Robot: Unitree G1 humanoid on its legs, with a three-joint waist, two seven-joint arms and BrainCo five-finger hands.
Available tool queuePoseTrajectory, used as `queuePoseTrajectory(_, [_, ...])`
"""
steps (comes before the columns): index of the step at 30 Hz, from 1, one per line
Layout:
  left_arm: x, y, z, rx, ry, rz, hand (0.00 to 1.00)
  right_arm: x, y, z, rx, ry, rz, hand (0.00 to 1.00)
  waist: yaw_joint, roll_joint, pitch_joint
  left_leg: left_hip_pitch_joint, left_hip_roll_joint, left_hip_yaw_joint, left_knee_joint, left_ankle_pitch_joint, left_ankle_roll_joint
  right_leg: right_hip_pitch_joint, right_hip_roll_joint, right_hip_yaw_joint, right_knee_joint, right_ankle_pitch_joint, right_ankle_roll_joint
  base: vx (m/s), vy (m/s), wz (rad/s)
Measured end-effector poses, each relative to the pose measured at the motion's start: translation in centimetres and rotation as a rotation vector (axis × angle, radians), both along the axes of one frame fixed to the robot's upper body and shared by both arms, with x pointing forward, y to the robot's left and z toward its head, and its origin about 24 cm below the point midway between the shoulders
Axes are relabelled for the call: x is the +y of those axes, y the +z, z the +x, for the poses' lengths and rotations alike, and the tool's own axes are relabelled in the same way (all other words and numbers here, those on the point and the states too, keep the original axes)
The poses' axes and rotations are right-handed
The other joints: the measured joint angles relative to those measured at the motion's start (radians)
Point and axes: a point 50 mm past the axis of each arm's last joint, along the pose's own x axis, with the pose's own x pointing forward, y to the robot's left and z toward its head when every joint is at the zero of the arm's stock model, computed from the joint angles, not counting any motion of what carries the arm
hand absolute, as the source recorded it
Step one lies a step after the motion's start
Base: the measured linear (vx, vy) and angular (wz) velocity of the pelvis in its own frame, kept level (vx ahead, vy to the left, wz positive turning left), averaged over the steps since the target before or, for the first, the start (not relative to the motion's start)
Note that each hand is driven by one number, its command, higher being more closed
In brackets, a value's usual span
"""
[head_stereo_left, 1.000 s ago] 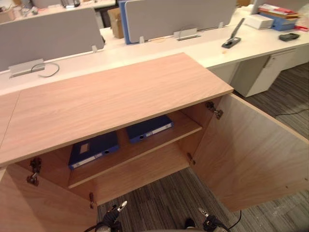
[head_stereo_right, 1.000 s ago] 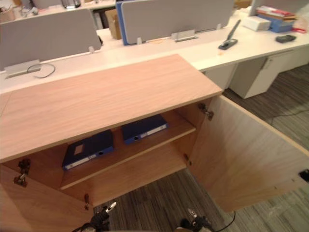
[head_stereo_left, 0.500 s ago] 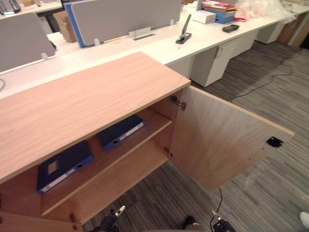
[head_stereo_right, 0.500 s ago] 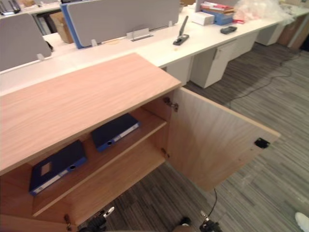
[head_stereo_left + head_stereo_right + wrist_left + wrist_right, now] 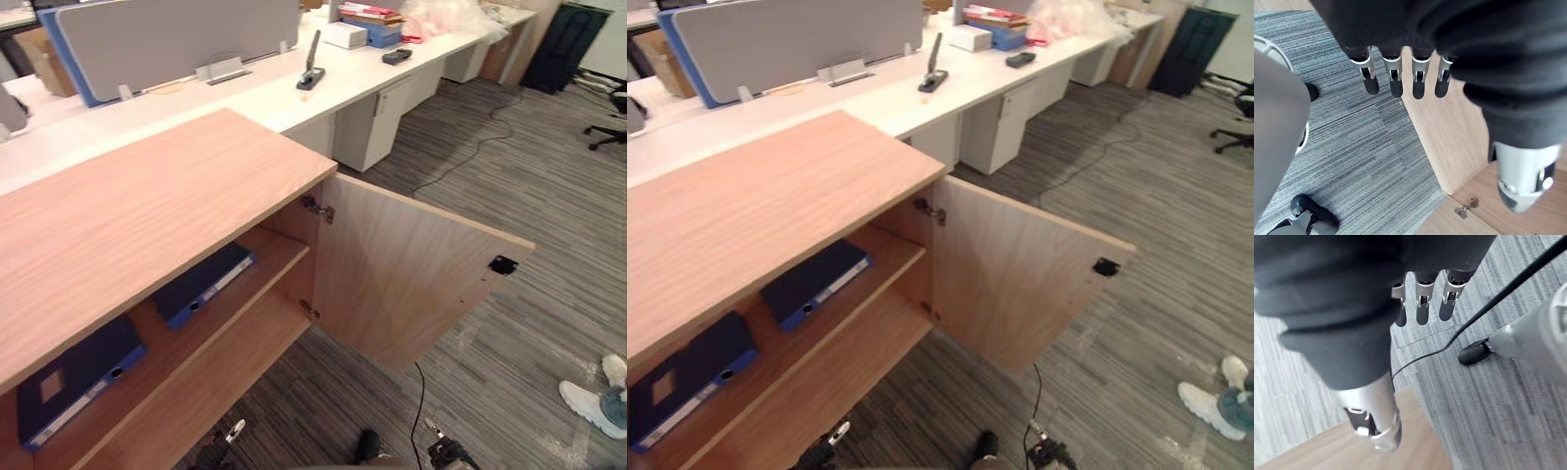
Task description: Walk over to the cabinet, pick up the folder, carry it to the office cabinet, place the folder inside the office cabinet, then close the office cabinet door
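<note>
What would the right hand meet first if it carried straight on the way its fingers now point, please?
Most likely the grey carpet: the right hand hangs with straight fingers aimed at it, nothing else in that line, though depth is unclear.

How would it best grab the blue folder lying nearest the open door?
By its spine, coming in level through the open front. The folder lies flat on the shelf, labelled spine and finger hole facing out, and the cabinet top covers it, barring a reach from above. A pinch on that edge, thumb on top, would probably do.
</note>
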Motion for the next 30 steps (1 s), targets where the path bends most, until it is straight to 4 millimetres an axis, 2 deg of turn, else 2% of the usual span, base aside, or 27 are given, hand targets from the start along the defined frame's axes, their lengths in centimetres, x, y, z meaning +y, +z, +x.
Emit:
queuePoseTrajectory(1, [0.1, 0.0, -0.2, 0.005, 0.012, 0.001, 0.0, -0.8, 0.5, 0.8, -0.022, 0.005, -0.035, 0.0, -0.001, 0.005, -0.002, -0.003, 0.001, 0.011, 0.003, 0.002, -0.008, -0.013, 0.008, 0.011, 0.0, 0.003, 0.0, 0.11, 0.016, -0.43])
queuePoseTrajectory(2, [0.2, -0.1, -0.6, 0.017, 0.023, 0.002, 0.0, -2.7, 1.8, 2.3, -0.068, -0.001, -0.104, 0.0, -0.008, 0.016, -0.005, -0.01, 0.007, 0.011, 0.01, 0.004, -0.011, -0.03, 0.023, 0.035, 0.004, 0.018, -0.003, 0.14, 0.019, -0.46])
queuePoseTrajectory(4, [0.2, -0.1, -0.8, 0.02, 0.026, 0.001, 0.0, -4.4, 3.3, 4.1, -0.126, -0.005, -0.174, 0.0, -0.009, 0.026, -0.004, -0.012, 0.008, 0.01, 0.024, 0.007, -0.015, -0.04, 0.027, 0.053, 0.007, 0.02, -0.001, 0.13, 0.018, -0.4])
queuePoseTrajectory(5, [0.1, -0.2, -0.8, 0.024, 0.027, -0.003, 0.0, -5.9, 4.8, 5.4, -0.177, -0.013, -0.238, 0.0, -0.013, 0.035, -0.004, -0.014, 0.006, 0.008, 0.037, 0.012, -0.019, -0.043, 0.025, 0.061, 0.007, 0.021, -0.001, 0.12, 0.027, -0.34])
queuePoseTrajectory(6, [0.0, -0.2, -0.8, 0.023, 0.028, -0.004, 0.0, -7.5, 6.6, 6.7, -0.242, -0.02, -0.316, 0.0, -0.015, 0.042, -0.01, -0.025, 0.001, -0.001, 0.078, 0.02, -0.02, -0.041, 0.014, 0.075, 0.007, 0.021, -0.001, 0.17, 0.079, -0.3])
queuePoseTrajectory(7, [0.2, -0.2, -0.9, 0.023, 0.032, 0.0, 0.0, -8.8, 8.5, 8.0, -0.302, -0.025, -0.386, 0.0, -0.008, 0.023, -0.01, -0.057, -0.007, -0.024, 0.138, -0.009, -0.001, -0.038, -0.026, 0.092, 0.007, 0.021, 0.0, 0.14, 0.073, -0.16])
queuePoseTrajectory(8, [0.1, -0.2, -1.0, 0.025, 0.032, -0.003, 0.0, -9.4, 9.4, 8.5, -0.325, -0.028, -0.421, 0.0, -0.008, 0.025, -0.011, -0.058, -0.021, -0.036, 0.092, -0.038, 0.008, -0.032, -0.039, 0.093, 0.007, 0.022, 0.001, 0.05, 0.115, 0.0])
queuePoseTrajectory(9, [0.0, -0.1, -0.9, 0.015, 0.033, -0.002, 0.0, -11.1, 11.3, 9.5, -0.348, -0.018, -0.505, 0.0, -0.009, 0.047, -0.022, -0.067, -0.037, -0.06, -0.073, 0.036, 0.031, -0.026, -0.04, 0.087, 0.007, 0.027, 0.007, -0.01, 0.103, -0.23])
queuePoseTrajectory(10, [0.3, -0.2, -1.6, 0.029, 0.039, 0.006, 0.0, -11.1, 11.9, 10.4, -0.368, -0.009, -0.514, 0.0, 0.008, 0.047, -0.027, -0.048, -0.05, -0.059, -0.071, 0.079, 0.025, -0.026, -0.034, 0.1, 0.006, 0.027, 0.013, 0.02, 0.114, -0.28])
queuePoseTrajectory(11, [0.5, -0.2, -2.0, 0.041, 0.041, 0.011, 0.0, -10.9, 12.2, 11.0, -0.383, 0.003, -0.515, 0.0, 0.001, 0.05, -0.032, -0.046, -0.05, -0.057, -0.067, 0.079, 0.026, -0.022, -0.039, 0.103, 0.006, 0.028, 0.015, 0.06, 0.079, -0.27])
queuePoseTrajectory(15, [1.6, -0.1, -3.1, 0.069, 0.039, 0.044, 0.0, -10.3, 12.1, 12.0, -0.381, 0.025, -0.494, 0.0, 0.002, 0.021, -0.036, -0.049, -0.066, -0.074, -0.072, 0.074, 0.028, -0.019, -0.053, 0.094, 0.006, 0.028, 0.015, -0.01, 0.025, 0.09])
queuePoseTrajectory(16, [1.6, -0.2, -3.4, 0.08, 0.034, 0.047, 0.0, -9.9, 12.4, 13.1, -0.383, 0.062, -0.487, 0.0, 0.005, 0.021, -0.034, -0.05, -0.065, -0.077, -0.072, 0.074, 0.028, -0.019, -0.052, 0.09, 0.006, 0.028, 0.015, -0.03, -0.022, 0.03])
queuePoseTrajectory(19, [1.2, -0.2, -3.2, 0.08, -0.001, 0.047, 0.0, -9.3, 14.0, 15.6, -0.401, 0.204, -0.53, 0.0, 0.009, 0.028, -0.03, -0.058, -0.062, -0.088, -0.071, 0.076, 0.025, -0.023, -0.051, 0.08, 0.006, 0.027, 0.017, -0.06, -0.042, 0.04])
queuePoseTrajectory(24, [1.0, -0.2, -3.0, 0.079, -0.018, 0.044, 0.0, -7.7, 16.3, 18.7, -0.484, 0.323, -0.557, 0.0, 0.019, 0.027, -0.029, -0.065, -0.061, -0.104, -0.07, 0.084, 0.02, -0.024, -0.051, 0.076, 0.006, 0.029, 0.019, -0.08, -0.03, 0.05])
queuePoseTrajectory(30, [1.1, -0.2, -3.2, 0.082, -0.018, 0.046, 0.0, -7.5, 17.2, 19.5, -0.474, 0.424, -0.617, 0.0, 0.021, 0.027, -0.014, -0.065, -0.059, -0.112, -0.07, 0.089, 0.019, -0.022, -0.05, 0.074, 0.006, 0.03, 0.02, -0.05, -0.008, 0.01])
